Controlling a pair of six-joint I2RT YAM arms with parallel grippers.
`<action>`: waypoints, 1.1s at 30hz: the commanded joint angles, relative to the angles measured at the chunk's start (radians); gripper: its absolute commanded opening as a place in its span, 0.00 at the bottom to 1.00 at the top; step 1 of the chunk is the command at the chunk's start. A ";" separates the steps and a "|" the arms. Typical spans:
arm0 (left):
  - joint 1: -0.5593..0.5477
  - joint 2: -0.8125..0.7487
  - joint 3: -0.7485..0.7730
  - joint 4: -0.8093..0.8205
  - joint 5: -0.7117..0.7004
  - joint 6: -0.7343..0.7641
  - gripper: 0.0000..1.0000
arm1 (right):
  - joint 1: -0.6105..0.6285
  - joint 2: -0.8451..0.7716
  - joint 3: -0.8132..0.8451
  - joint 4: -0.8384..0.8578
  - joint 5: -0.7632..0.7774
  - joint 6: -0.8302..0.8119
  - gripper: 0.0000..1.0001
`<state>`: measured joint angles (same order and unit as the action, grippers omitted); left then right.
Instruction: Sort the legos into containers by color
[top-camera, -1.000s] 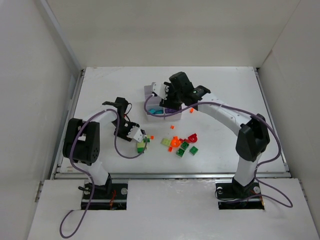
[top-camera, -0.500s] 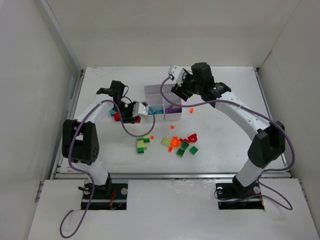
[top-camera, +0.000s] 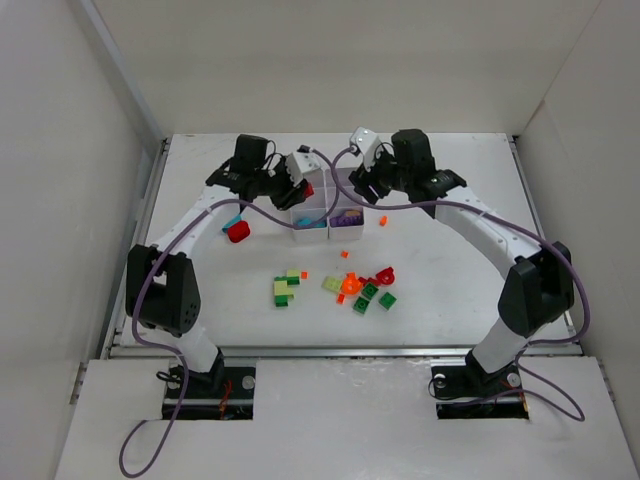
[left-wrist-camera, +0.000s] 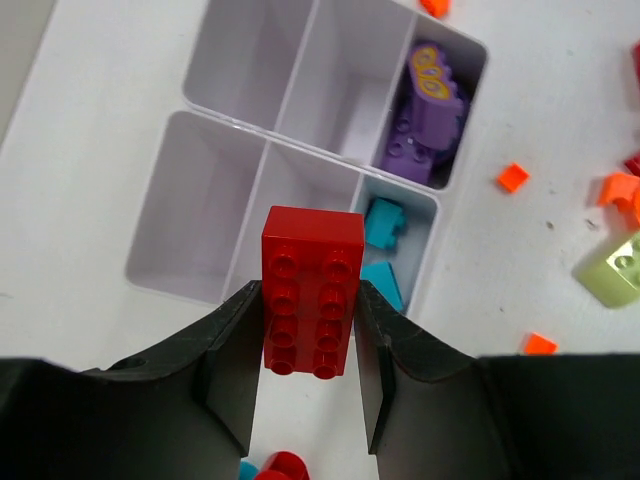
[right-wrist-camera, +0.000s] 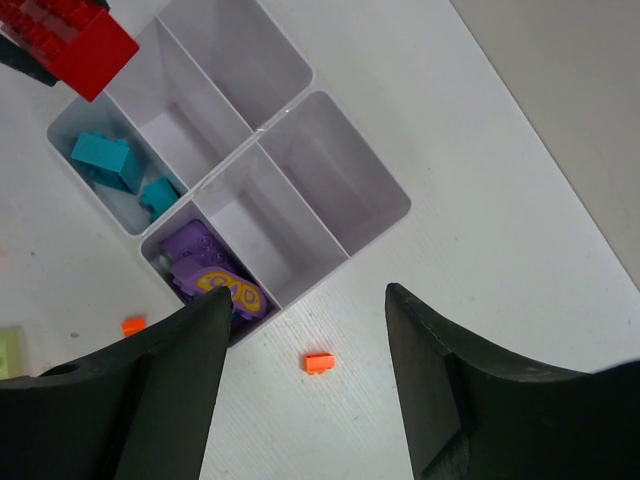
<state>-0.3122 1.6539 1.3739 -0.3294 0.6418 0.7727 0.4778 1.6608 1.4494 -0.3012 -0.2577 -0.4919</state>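
Two robot arms meet over two white containers side by side on the desk (top-camera: 450, 290) in the overhead view, with the left gripper (top-camera: 303, 186) at their left side and the right gripper (top-camera: 360, 183) at their right. Loose legos (top-camera: 365, 290) lie nearer the arm bases in two clusters, and one red piece (top-camera: 238, 232) sits apart to the left. Seen from the left wrist, the left gripper (left-wrist-camera: 308, 300) is clamped on one red brick (left-wrist-camera: 312, 250). Eight studs show in two rows of four, both fingers (left-wrist-camera: 235, 365) press its long sides, and the brick hangs over the containers (left-wrist-camera: 265, 160). Of the boxes' six compartments, one holds two teal bricks (left-wrist-camera: 383, 222) and its neighbour holds purple bricks (left-wrist-camera: 425, 120), whose number is unclear. Three small orange pieces (left-wrist-camera: 513, 177) and one yellow-green brick (left-wrist-camera: 615, 270) lie on the desk beside them. Seen from the right wrist, the right gripper (right-wrist-camera: 305, 300) stands wide apart with nothing held between its fingers (right-wrist-camera: 170, 400), above the desk just beside the containers (right-wrist-camera: 255, 135). The two teal bricks (right-wrist-camera: 105, 158), the purple bricks (right-wrist-camera: 210, 275) and the red brick (right-wrist-camera: 70, 40) at the top left corner all show, and two small orange pieces (right-wrist-camera: 320, 363) lie on the desk.
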 joint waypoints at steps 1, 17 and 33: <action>-0.020 -0.008 -0.013 0.144 -0.089 -0.090 0.00 | -0.016 -0.033 -0.014 0.066 -0.020 0.032 0.68; -0.088 0.035 -0.053 0.188 -0.220 -0.020 0.40 | -0.044 -0.052 -0.023 0.066 -0.029 0.041 0.68; -0.025 -0.034 0.050 0.073 -0.241 -0.125 0.57 | -0.044 -0.061 -0.032 0.047 -0.049 0.050 0.68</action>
<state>-0.3870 1.7031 1.3617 -0.2039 0.3950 0.6952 0.4381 1.6485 1.4231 -0.2806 -0.2790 -0.4580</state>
